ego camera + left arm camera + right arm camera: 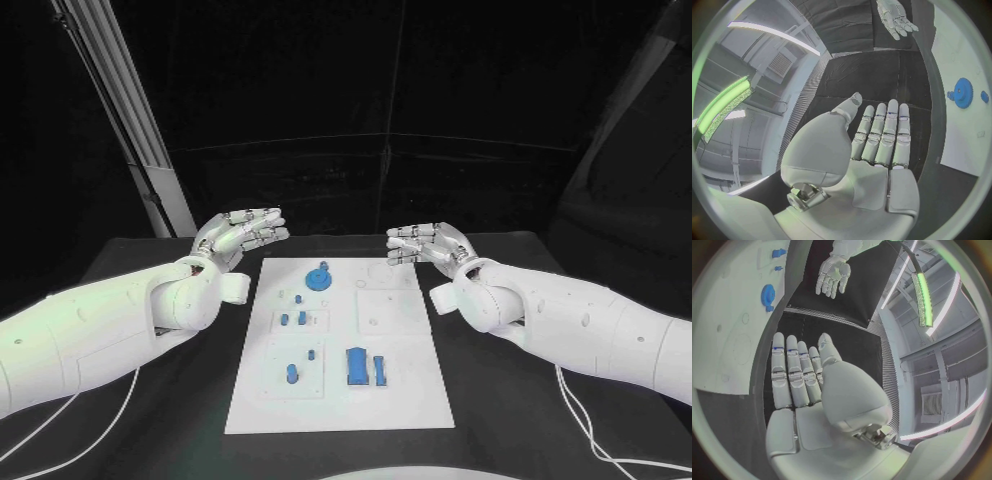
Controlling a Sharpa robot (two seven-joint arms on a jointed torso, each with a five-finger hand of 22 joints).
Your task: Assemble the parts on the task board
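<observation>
A black cloth-draped tabletop [173, 400] carries the board [404, 400], a flat white rectangular plate lying lengthwise at centre, its surface marked with shallow square panels. Two smooth white arms reach in at its far end: the left robot hand [242, 232] and the right robot hand [424, 243] hover beside the board's far corners, silver fingers extended side by side, palms bare, holding nothing. On the board, a blue gear [322, 277] sits near the far edge; a blue block [356, 365] lies nearer. The other small blue parts [293, 320] are hard to make out, perhaps pegs.
</observation>
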